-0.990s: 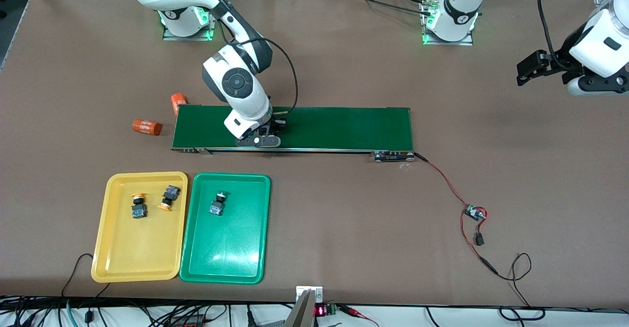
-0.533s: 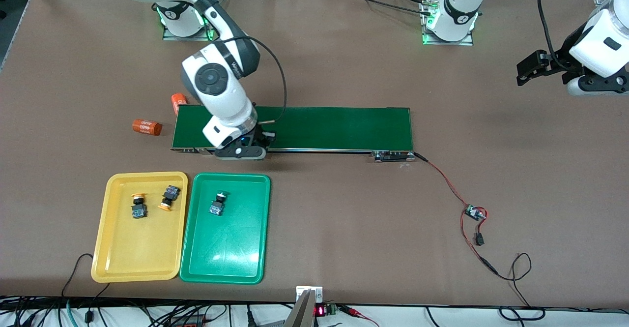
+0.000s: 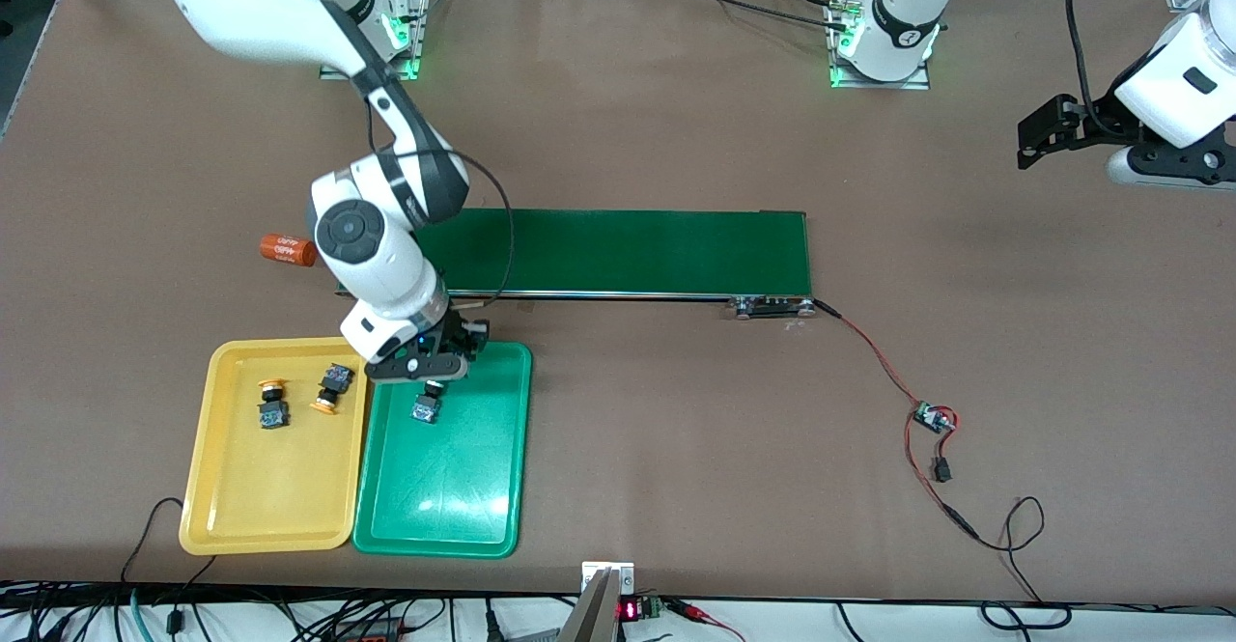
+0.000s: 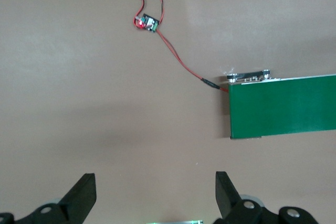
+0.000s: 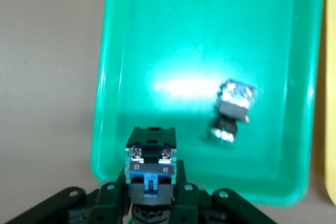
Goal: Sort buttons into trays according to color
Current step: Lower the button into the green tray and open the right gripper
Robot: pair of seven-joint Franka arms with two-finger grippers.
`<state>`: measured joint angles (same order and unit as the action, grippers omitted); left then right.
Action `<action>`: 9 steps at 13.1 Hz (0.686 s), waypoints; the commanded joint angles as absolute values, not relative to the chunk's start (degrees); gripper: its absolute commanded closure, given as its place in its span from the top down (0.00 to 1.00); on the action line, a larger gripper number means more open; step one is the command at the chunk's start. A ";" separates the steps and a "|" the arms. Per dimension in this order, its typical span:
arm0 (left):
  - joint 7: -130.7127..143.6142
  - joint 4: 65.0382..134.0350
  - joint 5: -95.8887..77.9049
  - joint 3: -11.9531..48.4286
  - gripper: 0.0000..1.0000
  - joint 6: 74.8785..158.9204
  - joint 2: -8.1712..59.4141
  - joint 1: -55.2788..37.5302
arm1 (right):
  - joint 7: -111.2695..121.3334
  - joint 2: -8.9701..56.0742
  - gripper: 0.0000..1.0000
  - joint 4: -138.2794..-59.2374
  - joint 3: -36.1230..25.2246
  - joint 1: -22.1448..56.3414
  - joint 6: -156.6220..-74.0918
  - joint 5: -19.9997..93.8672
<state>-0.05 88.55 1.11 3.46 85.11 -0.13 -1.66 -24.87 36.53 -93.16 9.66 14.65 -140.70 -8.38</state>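
My right gripper (image 3: pixel 426 364) is shut on a button (image 5: pixel 151 163) with a black-and-blue body, whose cap is hidden between the fingers. It holds the button over the end of the green tray (image 3: pixel 444 497) that is farther from the front camera. A dark-green-capped button (image 3: pixel 426 404) lies in that tray, also seen in the right wrist view (image 5: pixel 233 108). Two yellow-orange buttons (image 3: pixel 271 404) (image 3: pixel 331 389) lie in the yellow tray (image 3: pixel 261 488) beside it. My left gripper (image 3: pixel 1031 143) waits open and empty over bare table at the left arm's end (image 4: pixel 155 187).
The long dark-green conveyor belt (image 3: pixel 628 251) lies farther from the front camera than the trays. An orange cylinder (image 3: pixel 288 250) lies by its end. A small circuit board on red wire (image 3: pixel 934 418) lies toward the left arm's end.
My right arm has carried the button from the conveyor belt to over the green tray. It now hides a second orange cylinder. The left arm has barely moved.
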 commanded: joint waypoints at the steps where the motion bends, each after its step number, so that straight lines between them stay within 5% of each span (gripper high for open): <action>1: -1.93 88.33 1.32 3.43 1.00 86.04 0.18 -0.97 | -24.08 41.12 0.08 -90.26 9.14 14.94 -147.45 -8.96; 6: -1.50 87.89 1.23 3.08 1.00 86.04 0.26 -0.97 | -21.89 42.45 0.13 -90.35 8.96 14.85 -150.38 -8.97; 9: -1.41 87.72 1.23 2.99 1.00 85.96 0.53 -1.05 | -21.62 42.36 0.77 -90.53 8.26 14.85 -150.38 -9.05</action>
<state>-0.50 88.57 1.11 2.93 85.81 0.02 -1.34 -22.46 42.19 -91.33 8.79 14.73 -150.35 -8.45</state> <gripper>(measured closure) 0.000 0.608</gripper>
